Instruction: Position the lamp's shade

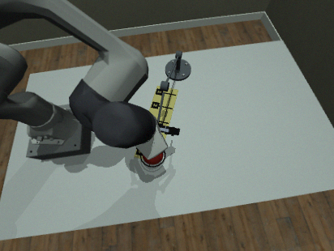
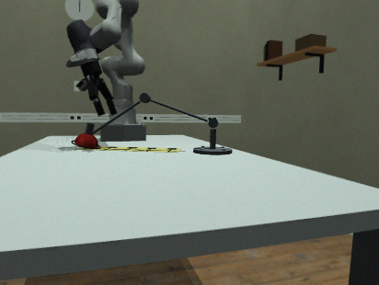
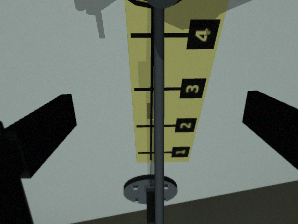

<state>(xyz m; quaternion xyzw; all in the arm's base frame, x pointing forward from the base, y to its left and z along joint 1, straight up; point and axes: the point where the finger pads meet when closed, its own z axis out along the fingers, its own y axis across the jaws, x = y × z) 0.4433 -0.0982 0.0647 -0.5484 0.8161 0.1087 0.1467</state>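
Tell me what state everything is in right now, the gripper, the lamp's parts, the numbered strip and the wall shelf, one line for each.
Gripper: open, above the bench, holding nothing.
Lamp shade: down low at the bench, past mark 4.
Lamp arm: bent at its middle joint, reaching over the strip.
Lamp foot: flat on the bench.
Numbered strip: lying flat, partly covered.
Wall shelf: mounted, holding two boxy things.
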